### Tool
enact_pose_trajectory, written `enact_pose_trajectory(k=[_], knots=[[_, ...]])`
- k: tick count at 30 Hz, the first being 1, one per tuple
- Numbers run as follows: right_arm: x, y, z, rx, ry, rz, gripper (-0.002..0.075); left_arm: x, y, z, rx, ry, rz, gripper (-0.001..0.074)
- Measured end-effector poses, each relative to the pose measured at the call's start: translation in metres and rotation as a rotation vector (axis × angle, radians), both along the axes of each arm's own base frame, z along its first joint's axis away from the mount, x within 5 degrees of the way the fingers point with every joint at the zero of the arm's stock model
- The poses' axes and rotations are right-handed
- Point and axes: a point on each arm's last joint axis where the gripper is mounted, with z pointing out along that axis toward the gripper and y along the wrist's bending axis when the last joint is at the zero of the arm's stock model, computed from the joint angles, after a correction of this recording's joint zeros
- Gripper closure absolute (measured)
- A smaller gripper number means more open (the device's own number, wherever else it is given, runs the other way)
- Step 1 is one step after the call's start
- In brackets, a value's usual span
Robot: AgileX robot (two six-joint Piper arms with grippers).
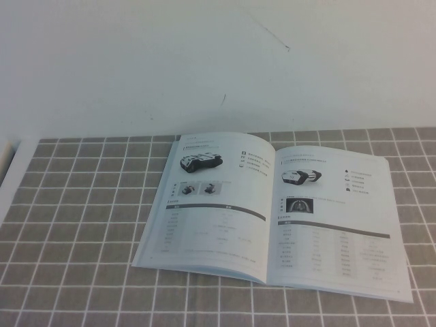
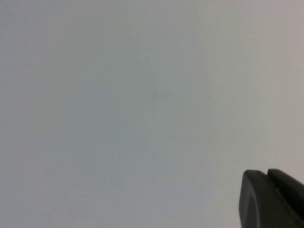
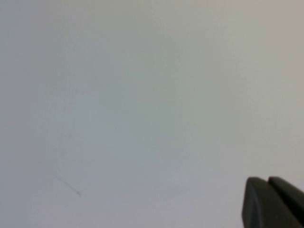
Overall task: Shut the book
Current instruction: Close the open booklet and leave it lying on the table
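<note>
A: High view: where is the book (image 1: pixel 272 211) lying?
B: It is lying open, pages up, on the grey checked cloth (image 1: pixel 68 238), right of centre, with its spine running away from the robot. A white wall (image 1: pixel 136 61) is rising behind.
A: And the left gripper (image 2: pixel 273 199)?
B: It is showing only as a dark corner in the left wrist view, facing a pale blank surface. Whether it is open cannot be told.
A: The right gripper (image 3: pixel 274 203)?
B: It is showing likewise in the right wrist view, and its state cannot be told either.
</note>
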Motion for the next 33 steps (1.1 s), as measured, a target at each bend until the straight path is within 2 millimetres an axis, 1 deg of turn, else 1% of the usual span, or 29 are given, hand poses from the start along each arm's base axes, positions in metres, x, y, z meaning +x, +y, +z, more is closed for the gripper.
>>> enact_pose_trajectory(k=[2, 4, 5, 6, 7, 9, 12, 13, 15, 16, 17, 20, 23, 24, 25, 28, 30, 33], knots=[[0.001, 0.003, 0.016, -0.053, 0.078, 0.021, 0.0729, 0.002, -0.002, 0.019, 0.025, 0.074, -0.015, 0.0737], [0.005, 0.006, 0.034, -0.088, 0.173, 0.051, 0.0729, 0.013, -0.005, 0.031, 0.034, 0.187, -0.042, 0.0737], [0.013, 0.009, 0.040, -0.099, 0.271, 0.077, 0.0729, 0.018, -0.007, 0.033, 0.030, 0.237, -0.056, 0.0737], [0.017, 0.010, 0.048, -0.104, 0.325, 0.097, 0.0729, 0.028, -0.009, 0.038, 0.028, 0.314, -0.073, 0.0737], [0.024, 0.012, 0.052, -0.107, 0.390, 0.118, 0.0729, 0.037, -0.011, 0.038, 0.030, 0.387, -0.087, 0.0737], [0.044, 0.017, 0.058, -0.125, 0.557, 0.177, 0.0729, 0.061, -0.017, 0.038, 0.036, 0.552, -0.115, 0.0737], [0.080, 0.023, 0.055, -0.151, 0.777, 0.267, 0.0729, 0.100, -0.024, 0.029, 0.016, 0.763, -0.151, 0.0737], [0.094, 0.025, 0.053, -0.162, 0.836, 0.294, 0.0729, 0.110, -0.026, 0.025, -0.004, 0.804, -0.162, 0.0737], [0.123, 0.029, 0.042, -0.183, 0.915, 0.339, 0.0729, 0.135, -0.030, 0.012, -0.041, 0.898, -0.174, 0.0737], [0.135, 0.030, 0.037, -0.187, 0.939, 0.353, 0.0729, 0.146, -0.032, 0.005, -0.062, 0.932, -0.176, 0.0737], [0.150, 0.031, 0.027, -0.187, 0.968, 0.370, 0.0729, 0.154, -0.033, 0.001, -0.069, 0.953, -0.173, 0.0737], [0.189, 0.036, -0.005, -0.173, 1.051, 0.438, 0.0729, 0.181, -0.037, -0.015, -0.101, 1.037, -0.178, 0.0738], [0.221, 0.044, -0.039, -0.152, 1.120, 0.508, 0.0729, 0.206, -0.041, -0.031, -0.125, 1.132, -0.187, 0.0737], [0.233, 0.047, -0.054, -0.152, 1.151, 0.527, 0.0729, 0.214, -0.043, -0.037, -0.128, 1.169, -0.190, 0.0737], [0.240, 0.051, -0.060, -0.160, 1.156, 0.543, 0.0729, 0.221, -0.044, -0.040, -0.134, 1.190, -0.193, 0.0737], [0.265, 0.062, -0.091, -0.157, 1.227, 0.580, 0.0729, 0.245, -0.048, -0.056, -0.152, 1.265, -0.194, 0.0737], [0.279, 0.072, -0.110, -0.164, 1.271, 0.607, 0.0729, 0.259, -0.050, -0.061, -0.159, 1.291, -0.195, 0.0737], [0.294, 0.087, -0.134, -0.170, 1.320, 0.627, 0.0729, 0.278, -0.053, -0.069, -0.183, 1.331, -0.203, 0.0737]])
